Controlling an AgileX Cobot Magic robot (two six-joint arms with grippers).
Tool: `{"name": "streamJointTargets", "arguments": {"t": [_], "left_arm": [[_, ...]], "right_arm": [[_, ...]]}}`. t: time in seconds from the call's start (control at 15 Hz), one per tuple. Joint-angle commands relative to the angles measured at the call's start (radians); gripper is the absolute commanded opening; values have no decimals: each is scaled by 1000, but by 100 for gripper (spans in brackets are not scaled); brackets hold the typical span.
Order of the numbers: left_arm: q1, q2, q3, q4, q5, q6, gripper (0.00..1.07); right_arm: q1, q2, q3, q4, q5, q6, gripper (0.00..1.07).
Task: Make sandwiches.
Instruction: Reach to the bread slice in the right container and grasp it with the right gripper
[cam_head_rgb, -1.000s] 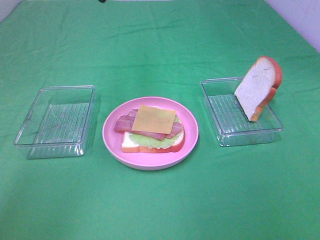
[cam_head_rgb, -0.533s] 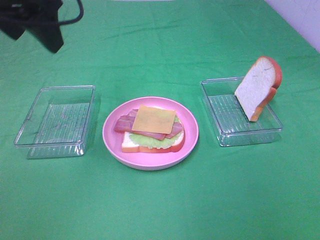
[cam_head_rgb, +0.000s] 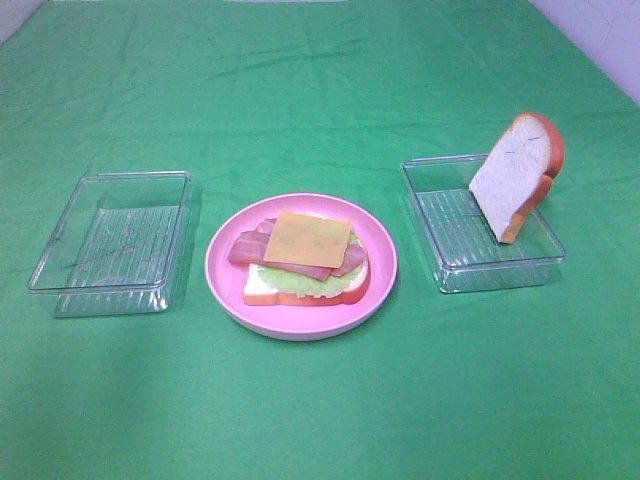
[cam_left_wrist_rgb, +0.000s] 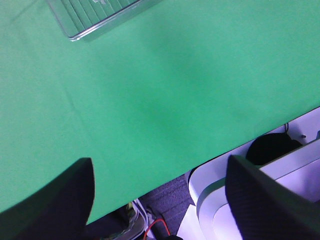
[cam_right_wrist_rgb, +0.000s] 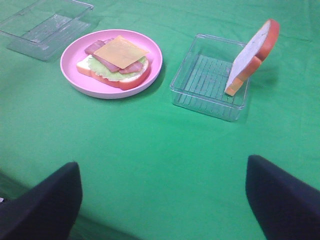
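Nearest you in the high view lies bare green cloth (cam_head_rgb: 320, 420), covering the whole table. Neither arm appears in that view.

Your right gripper (cam_right_wrist_rgb: 165, 200) hangs above the near part of the cloth, its two dark fingers (cam_right_wrist_rgb: 45, 205) spread wide apart at the bottom corners of the right wrist view, with nothing between them. Your left gripper (cam_left_wrist_rgb: 160, 200) is likewise spread wide and empty; it sits over the cloth's edge, with white equipment and a dark floor showing beyond that edge in the left wrist view.

At the table's middle rests the round pink plate (cam_head_rgb: 225, 290). On it lies the open sandwich: a bottom bread slice (cam_head_rgb: 262, 290) with orange-red crust, a green lettuce leaf (cam_head_rgb: 300, 282) on that, pink-red bacon strips (cam_head_rgb: 245, 247) across the lettuce, and a yellow-orange cheese square (cam_head_rgb: 308, 239) on top. The stack lies flat and has no upper slice on it.

To the plate's left, just beside it, stands a clear plastic tray (cam_head_rgb: 112, 243) with a ribbed floor, holding nothing you can see. Its corner also shows at the top of the left wrist view.

To the plate's right, a little farther back, stands a second clear tray (cam_head_rgb: 455, 245). In it a second bread slice (cam_head_rgb: 512, 177) stands on edge, tilted, leaning against the tray's far right wall with its white face turned toward the plate and its rounded crust rising above the rim.
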Motion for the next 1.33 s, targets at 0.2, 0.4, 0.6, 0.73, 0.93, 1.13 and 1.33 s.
{"name": "streamJointTargets", "arguments": {"t": [0.2, 0.4, 0.6, 0.73, 0.93, 1.13, 1.33], "left_arm": [[-1, -306, 191, -5, -137, -4, 70], [-1, -534, 296, -9, -205, -4, 70], [-1, -666, 341, -18, -195, -4, 70], [-1, -796, 350, -22, -191, -4, 70], [-1, -916, 353, -11, -127, -4, 70], [-1, -1028, 370, 7, -88, -4, 70], [-1, -1063, 370, 1, -87, -4, 70]], "right_arm": [[1, -14, 3, -2, 3, -13, 85], [1, 1, -7, -24, -15, -9, 84], [1, 79, -22, -40, -210, 60, 82], [1, 194, -22, -40, -400, 93, 81], [1, 428, -22, -39, -610, 93, 80], [1, 718, -109, -35, -688, 122, 79], [0, 1015, -313, -36, -566, 174, 75]]}}
